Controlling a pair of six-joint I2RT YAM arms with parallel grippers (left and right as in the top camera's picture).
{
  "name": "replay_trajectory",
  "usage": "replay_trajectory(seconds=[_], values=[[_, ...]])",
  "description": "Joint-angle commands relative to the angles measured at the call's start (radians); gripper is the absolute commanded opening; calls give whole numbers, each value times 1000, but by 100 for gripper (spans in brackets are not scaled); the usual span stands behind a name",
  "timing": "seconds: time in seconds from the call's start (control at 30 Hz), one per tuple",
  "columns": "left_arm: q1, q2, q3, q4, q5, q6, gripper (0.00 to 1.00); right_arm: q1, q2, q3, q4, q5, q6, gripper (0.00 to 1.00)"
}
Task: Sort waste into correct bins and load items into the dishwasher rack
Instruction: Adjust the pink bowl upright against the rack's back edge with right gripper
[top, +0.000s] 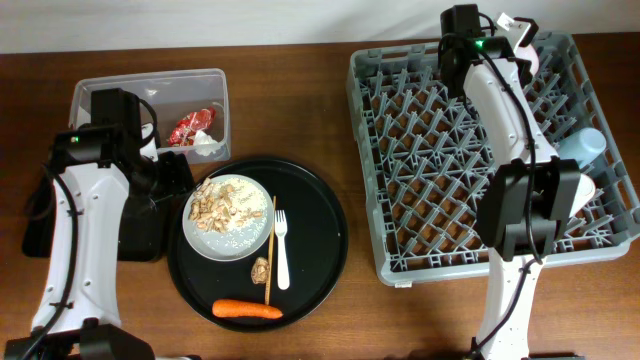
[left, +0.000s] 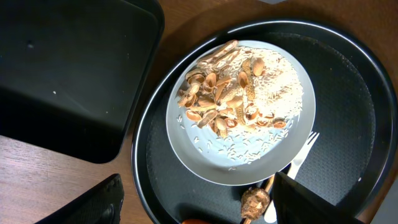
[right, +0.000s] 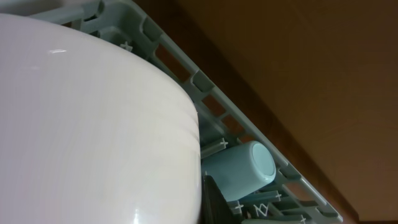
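Observation:
The white round plate (top: 228, 240) with beige food scraps (top: 220, 203) sits on the round black tray (top: 320, 230). With it are a pale fork (top: 282, 250), a small brown lump (top: 260, 269) and an orange carrot (top: 247, 310). My left gripper (top: 175, 172) is open and empty over the tray's left rim. In the left wrist view it (left: 199, 205) is just short of the plate (left: 249, 155), the scraps (left: 227, 93) and the lump (left: 255, 200). My right gripper (top: 520, 50) holds the cream bowl (right: 93, 124) at the far edge of the dishwasher rack (top: 420, 150). The light-blue cup (top: 583, 150) lies in the rack.
The clear tub (top: 150, 85) at the back left holds the red wrapper (top: 190, 125) and the white tissue (top: 208, 145). The shallow black tray (top: 140, 235) lies left of the round tray, under my left arm. A thin wooden stick (top: 270, 250) lies beside the fork.

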Motion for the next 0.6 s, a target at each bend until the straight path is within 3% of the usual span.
replay_trajectory(seconds=[0.0, 0.57], values=[[3, 2, 5, -2, -14, -6, 76, -3, -11, 5, 8, 28, 18, 4], [3, 2, 5, -2, -14, -6, 76, 43, 86, -2, -103, -56, 44, 5]])
